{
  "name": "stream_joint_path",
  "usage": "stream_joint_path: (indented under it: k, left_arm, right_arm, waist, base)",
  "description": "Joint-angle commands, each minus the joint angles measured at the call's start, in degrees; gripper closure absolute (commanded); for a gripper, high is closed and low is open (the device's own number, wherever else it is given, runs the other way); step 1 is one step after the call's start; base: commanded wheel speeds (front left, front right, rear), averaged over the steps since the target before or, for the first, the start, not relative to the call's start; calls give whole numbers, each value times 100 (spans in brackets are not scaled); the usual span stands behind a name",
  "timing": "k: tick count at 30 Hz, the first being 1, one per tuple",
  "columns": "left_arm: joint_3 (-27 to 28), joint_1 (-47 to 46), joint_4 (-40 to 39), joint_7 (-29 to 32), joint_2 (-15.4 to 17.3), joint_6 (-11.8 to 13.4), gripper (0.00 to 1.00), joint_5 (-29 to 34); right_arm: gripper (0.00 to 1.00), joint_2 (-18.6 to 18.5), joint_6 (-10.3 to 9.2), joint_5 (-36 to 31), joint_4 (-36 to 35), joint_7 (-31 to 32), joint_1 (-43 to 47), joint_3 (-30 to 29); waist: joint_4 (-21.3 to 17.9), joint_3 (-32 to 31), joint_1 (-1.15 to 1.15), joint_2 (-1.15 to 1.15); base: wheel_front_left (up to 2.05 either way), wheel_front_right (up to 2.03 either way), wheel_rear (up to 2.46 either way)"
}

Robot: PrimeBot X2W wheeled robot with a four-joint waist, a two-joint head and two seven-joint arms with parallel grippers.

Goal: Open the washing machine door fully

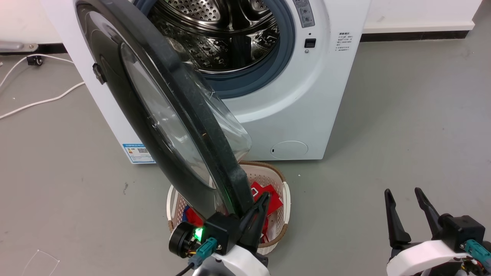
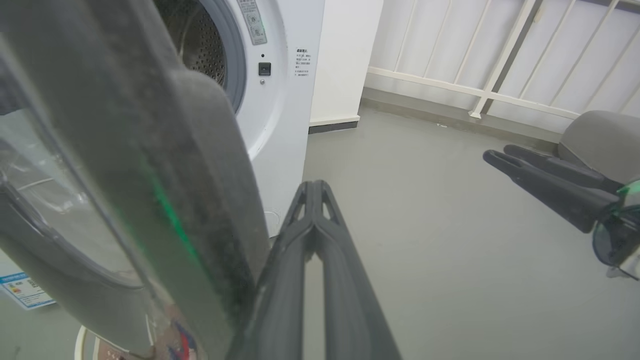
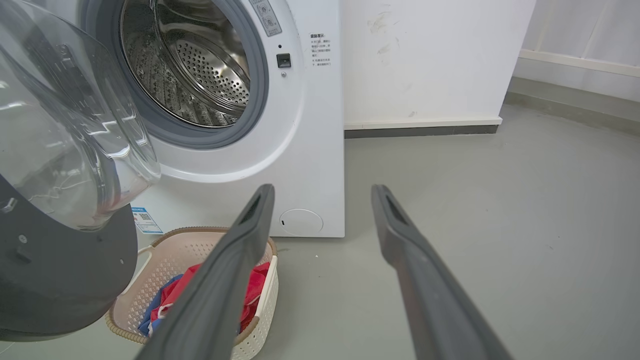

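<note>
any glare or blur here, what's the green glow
Head view: green lamp by the left gripper tints the large round glossy black door; left wrist view: its rim blurred, green-streaked; right wrist view: glare on its clear glass bowl.

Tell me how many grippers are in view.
2. The left gripper, shut, is beside the door's lower edge, above the basket. The right gripper, open, is over the floor right of the basket.

Left claw (image 1: pixel 264 196) fingers pressed together, pointing up; right claw (image 1: pixel 402 190) fingers spread apart, low right.
</note>
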Motion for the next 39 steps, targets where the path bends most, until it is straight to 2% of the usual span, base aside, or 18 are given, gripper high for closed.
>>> stream_joint_path:
  k: [1,9,16,23,33,39]
  left_arm:
    - [34,-46,27,-42,8,31,100,-21]
    - [183,196,62,-159,121,223,100,-124]
    - [279,582,-276,-73,241,443,100,-185]
    - [392,818,-679,-57,307,645,100,-237]
    - [651,832,-924,-248,402,873,100,-239]
    - [1166,876,-1039,-488,531,1154,100,-329]
  right_arm:
    - [0,9,-1,30,21,-35,-84,8]
    - [0,9,-1,21,31,-104,-81,24]
    - [0,9,-1,-21,-78,-78,-5,-72]
    - [0,9,-1,-24,-253,-15,26,-192]
    - [0,9,-1,-18,-495,52,-82,-275]
    - [0,9,-1,-29,-555,107,-109,-344]
  waist:
    - [0,6,0,0]
    - [64,-26,0,0]
    - [240,-137,0,0]
    - [618,-115,0,0]
    - [1354,54,0,0]
    - [1651,129,0,0]
  base:
    - [0,0,0]
    - [0,0,0]
    - [0,0,0]
    - [0,0,0]
    - [0,0,0]
    - [0,0,0]
